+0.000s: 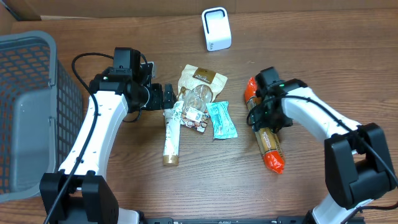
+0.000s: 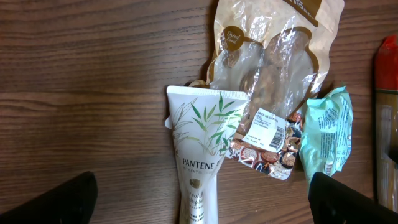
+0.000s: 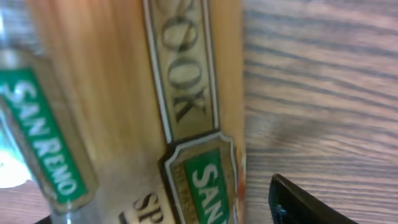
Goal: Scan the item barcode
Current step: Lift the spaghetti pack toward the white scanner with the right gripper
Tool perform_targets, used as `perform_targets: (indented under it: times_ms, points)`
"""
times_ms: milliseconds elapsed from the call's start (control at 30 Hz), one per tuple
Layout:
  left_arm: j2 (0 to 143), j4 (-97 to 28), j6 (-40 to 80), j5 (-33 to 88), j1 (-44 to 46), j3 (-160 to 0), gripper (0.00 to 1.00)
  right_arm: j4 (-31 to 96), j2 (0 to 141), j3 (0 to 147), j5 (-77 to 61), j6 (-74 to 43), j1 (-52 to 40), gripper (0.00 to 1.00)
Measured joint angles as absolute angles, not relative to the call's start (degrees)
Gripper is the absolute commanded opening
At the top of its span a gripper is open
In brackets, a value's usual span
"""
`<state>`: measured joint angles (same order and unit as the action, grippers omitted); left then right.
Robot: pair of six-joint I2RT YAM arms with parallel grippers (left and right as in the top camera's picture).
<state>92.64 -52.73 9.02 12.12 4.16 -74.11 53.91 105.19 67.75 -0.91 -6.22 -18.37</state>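
PANTENE on white tube (image 2: 198,149), SAN REMO in green on pasta pkt (image 3: 118,74), plus partial "OOK", "SP"

Table (image 1: 311,50): dark brown wood, grain running side to side, seen in every view.
Far edge: paler tan strip (image 1: 124,7) along the top.
Left side: grey mesh basket (image 1: 28,38).
Light: even, soft sheen.

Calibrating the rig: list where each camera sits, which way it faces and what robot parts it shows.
Overhead: above the table, facing down; left arm, right arm, basket, scanner.
Left wrist: on the left arm, facing down at the Pantene tube; own fingertips at bottom corners.
Right wrist: close over the San Remo pack; one fingertip bottom right.
Shared: overhead and left wrist both show tube and teal packet.
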Motion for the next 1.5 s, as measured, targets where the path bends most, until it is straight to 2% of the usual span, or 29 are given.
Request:
perform_targets:
  times_ms: [267, 600, 833, 933, 967, 1033, 1233, 1500]
  points:
    - [92.6, -52.7, 9.0, 12.1, 4.2, -74.1, 1.00, 56.6, 105.3, 67.7, -10.5, -2.5, -13.4, 0.73]
    - [92.6, -52.7, 9.0, 12.1, 4.2, -74.1, 0.99, 57.5, 105.3, 65.7, -13.8, -1.9, -13.1, 0.73]
    - [92.6, -52.7, 9.0, 12.1, 4.2, -74.1, 0.99, 53.4, 105.4, 62.6, -14.3, -1.7, -13.1, 0.49]
    - [92.6, -52.7, 9.0, 12.1, 4.2, -74.1, 0.99, 51.2, 105.4, 62.5, -15.2, -2.3, -13.1, 0.31]
    - [92.6, -52.7, 9.0, 12.1, 4.2, -74.1, 1.00, 50.5, 105.4, 62.5, -15.7, -2.7, -13.1, 0.22]
    - [92.6, -52.7, 9.0, 12.1, 4.2, -74.1, 0.99, 49.6, 105.3, 62.6, -17.6, -2.9, -13.0, 0.13]
    - [92.6, -52.7, 9.0, 12.1, 4.2, -74.1, 1.00, 51.5, 105.7, 64.1, -24.8, -3.4, -12.8, 0.06]
    - [92.6, -52.7, 9.0, 12.1, 4.2, -74.1, 1.00, 61.3, 105.6, 75.7, -40.2, 0.8, -12.8, 0.05]
